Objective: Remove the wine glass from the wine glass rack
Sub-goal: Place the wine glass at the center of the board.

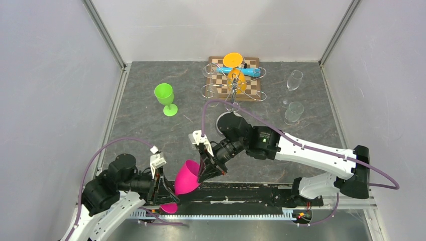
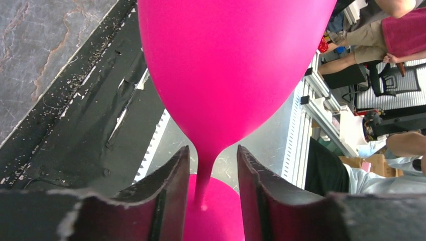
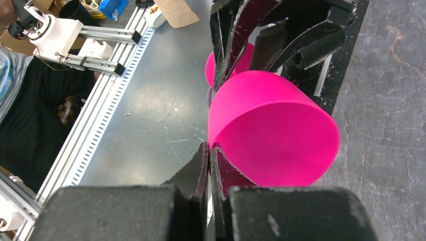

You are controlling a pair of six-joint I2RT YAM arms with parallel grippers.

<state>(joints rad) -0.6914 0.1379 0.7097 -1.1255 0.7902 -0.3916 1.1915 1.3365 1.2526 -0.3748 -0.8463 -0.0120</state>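
Observation:
A pink wine glass (image 1: 187,177) hangs tilted above the table's near edge, between my two grippers. My right gripper (image 1: 206,173) is shut on its rim, one finger inside the bowl (image 3: 274,130) and one outside, as the right wrist view (image 3: 210,145) shows. My left gripper (image 1: 163,188) is open, its fingers (image 2: 171,191) on either side of the stem with a gap on both sides, below the bowl (image 2: 226,65). The chrome wine glass rack (image 1: 233,93) stands at the back middle. An orange glass (image 1: 235,75) still hangs from its wire arms.
The rack stands by a chessboard (image 1: 252,93). A green wine glass (image 1: 165,98) stands upright at the back left. Two clear glasses (image 1: 293,80) (image 1: 294,111) stand at the back right. A black strip and metal rail (image 1: 241,216) run along the near edge.

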